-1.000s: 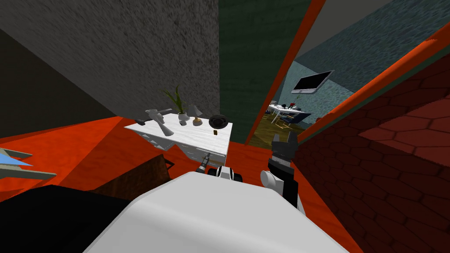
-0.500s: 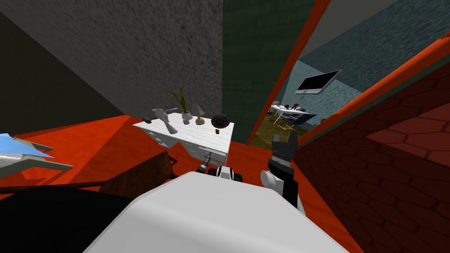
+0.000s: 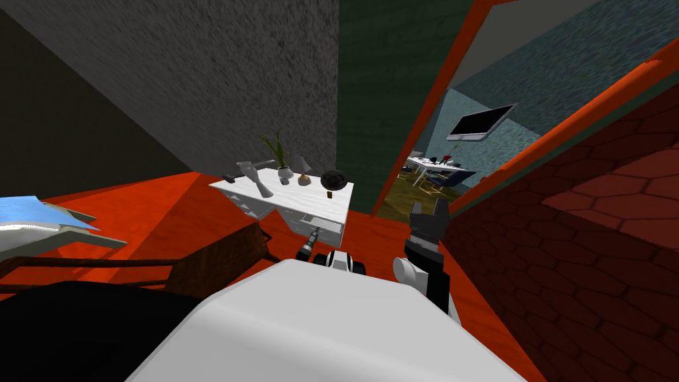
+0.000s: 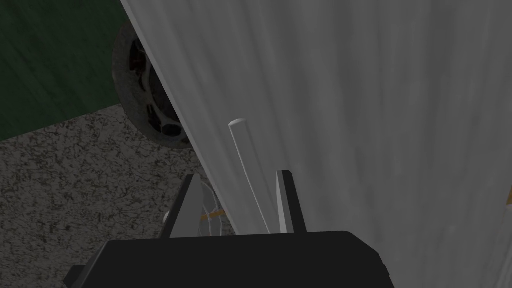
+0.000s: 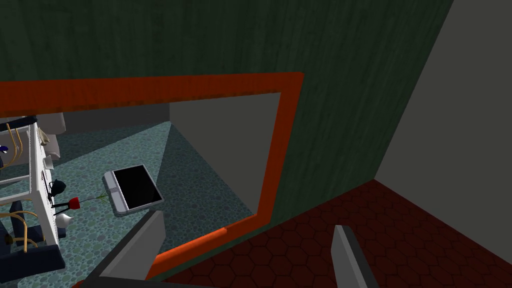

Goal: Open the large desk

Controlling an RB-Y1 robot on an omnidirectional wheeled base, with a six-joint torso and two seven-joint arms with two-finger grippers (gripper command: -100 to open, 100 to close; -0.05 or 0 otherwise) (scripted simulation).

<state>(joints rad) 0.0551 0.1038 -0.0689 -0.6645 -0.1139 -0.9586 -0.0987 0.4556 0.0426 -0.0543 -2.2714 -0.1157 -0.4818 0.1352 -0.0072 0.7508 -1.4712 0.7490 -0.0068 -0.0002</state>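
**White rectangular desk (image 3: 302,199) with its handle between the fingers of the left gripper (image 3: 313,237)**

Head view: the desk stands a little left of the middle of the frame, against a rough grey wall. On its top stand a green potted plant (image 3: 278,149), a small grey lamp (image 3: 304,169) and a black round object (image 3: 333,180). The left gripper reaches to the front side of the desk, just under the near edge of the top. The right gripper (image 3: 428,209) is raised at the right of the middle, well apart from the desk, in front of an orange door frame (image 3: 457,79). A brown wooden chair (image 3: 219,262) stands at the lower left, near the desk.

Left wrist view: a thin, light grey bar handle (image 4: 245,155) on the pale front panel of the desk runs between the two fingers. The fingers are drawn in narrowly around it, one on each side. The black round object shows beyond the edge of the panel.

Right wrist view: the fingers of the right gripper stand wide apart with nothing between them, and they point at the orange door frame.
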